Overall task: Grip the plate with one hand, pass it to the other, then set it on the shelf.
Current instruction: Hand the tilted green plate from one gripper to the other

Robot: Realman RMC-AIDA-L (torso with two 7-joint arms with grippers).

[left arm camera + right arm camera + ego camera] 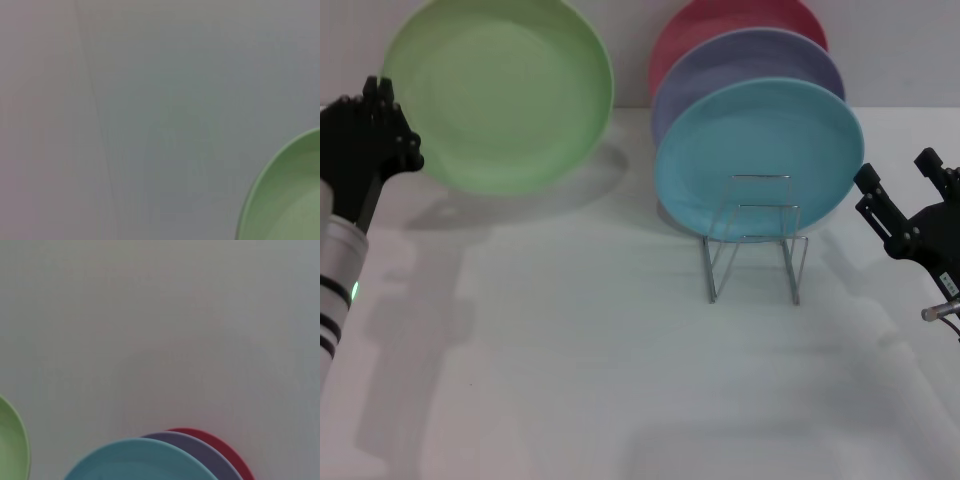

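Observation:
The light green plate [500,95] is held up off the table at the far left, tilted with its face toward me, and its shadow falls on the tabletop below. My left gripper [398,125] is shut on its left rim. Part of the plate's rim [290,200] shows in the left wrist view, and another part [10,445] in the right wrist view. My right gripper [898,170] hangs open and holds nothing at the right edge, right of the shelf. The shelf [752,240] is a silver wire rack at centre right.
A turquoise plate [760,160], a lavender plate [750,60] and a red plate [735,20] stand upright in the rack, one behind the other. The rack's front loops stand bare. White tabletop [580,350] spreads in front, and a white wall lies behind.

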